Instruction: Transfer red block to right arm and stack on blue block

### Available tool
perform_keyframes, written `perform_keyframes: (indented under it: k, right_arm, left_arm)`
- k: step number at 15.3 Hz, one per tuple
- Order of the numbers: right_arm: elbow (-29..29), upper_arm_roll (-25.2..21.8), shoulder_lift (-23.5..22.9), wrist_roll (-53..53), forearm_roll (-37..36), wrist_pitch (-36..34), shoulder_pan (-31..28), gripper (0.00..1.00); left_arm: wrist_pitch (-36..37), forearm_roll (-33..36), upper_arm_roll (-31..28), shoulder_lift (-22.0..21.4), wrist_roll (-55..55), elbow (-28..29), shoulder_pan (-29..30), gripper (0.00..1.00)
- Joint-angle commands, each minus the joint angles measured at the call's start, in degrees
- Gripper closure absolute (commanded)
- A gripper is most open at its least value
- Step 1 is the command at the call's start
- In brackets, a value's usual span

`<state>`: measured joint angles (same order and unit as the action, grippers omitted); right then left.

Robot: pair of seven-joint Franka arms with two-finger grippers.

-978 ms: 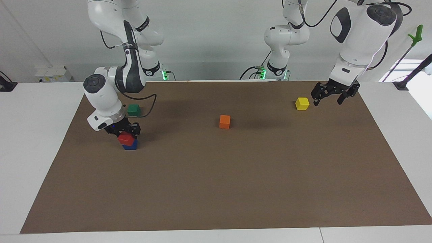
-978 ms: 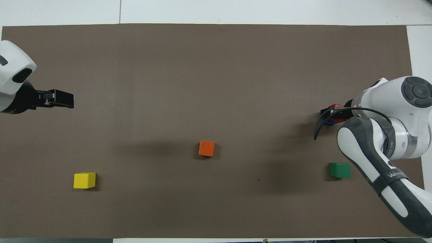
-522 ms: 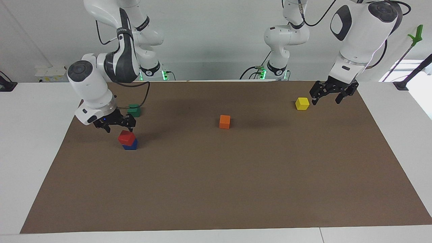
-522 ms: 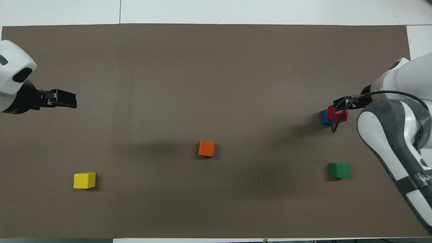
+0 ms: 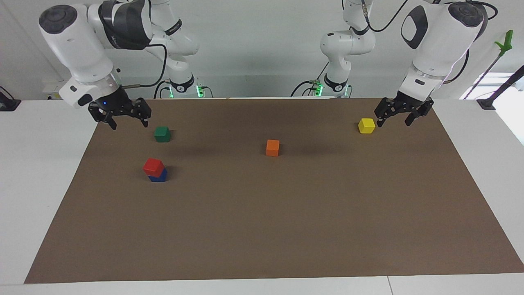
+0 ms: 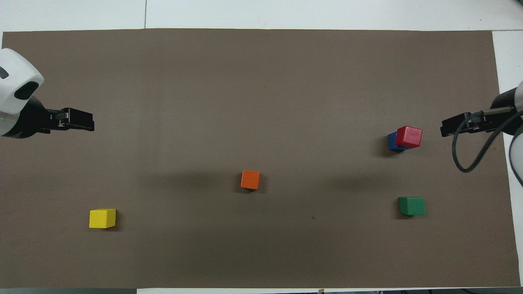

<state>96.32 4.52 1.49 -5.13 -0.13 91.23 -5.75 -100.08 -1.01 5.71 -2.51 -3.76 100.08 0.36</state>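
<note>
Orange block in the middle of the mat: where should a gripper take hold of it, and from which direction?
Best from straight above, fingers closing on two opposite side faces. The orange block is a small cube sitting flat on the brown mat with nothing touching it, so all four sides look reachable. It sits slightly turned, so the wrist should probably rotate to match its faces.

My red block (image 5: 154,166) hides most of the blue block (image 5: 158,176); the overhead view's edges crop both my arms.

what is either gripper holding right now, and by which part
Nothing is held. The right gripper and left gripper both hang open and empty; the red block sits free on the blue block.
</note>
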Motion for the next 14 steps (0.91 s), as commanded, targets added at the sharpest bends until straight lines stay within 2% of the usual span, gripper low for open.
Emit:
perform_keyframes:
  k: [1, 5, 8, 14]
  right_arm:
    - [-1.9, -0.6, 1.3, -2.0, 1.3, -5.0, -0.8, 0.00]
    - [-1.8, -1.7, 3.1, -1.7, 0.8, -6.5, 0.1, 0.00]
    - [-2.1, -8.9, 2.4, -1.7, 0.0, -5.7, 6.7, 0.00]
    - [-2.0, -9.9, 2.4, -1.8, 0.0, -5.6, 7.0, 0.00]
  left_arm:
    - [1.2, -0.8, 0.0, -1.1, 0.2, 0.3, 0.6, 0.00]
    - [1.2, -0.8, 0.0, -1.1, 0.2, 0.3, 0.5, 0.00]
    - [1.2, -0.8, 0.0, -1.1, 0.2, 0.3, 0.5, 0.00]
    - [1.2, -0.8, 0.0, -1.1, 0.2, 0.3, 0.5, 0.00]
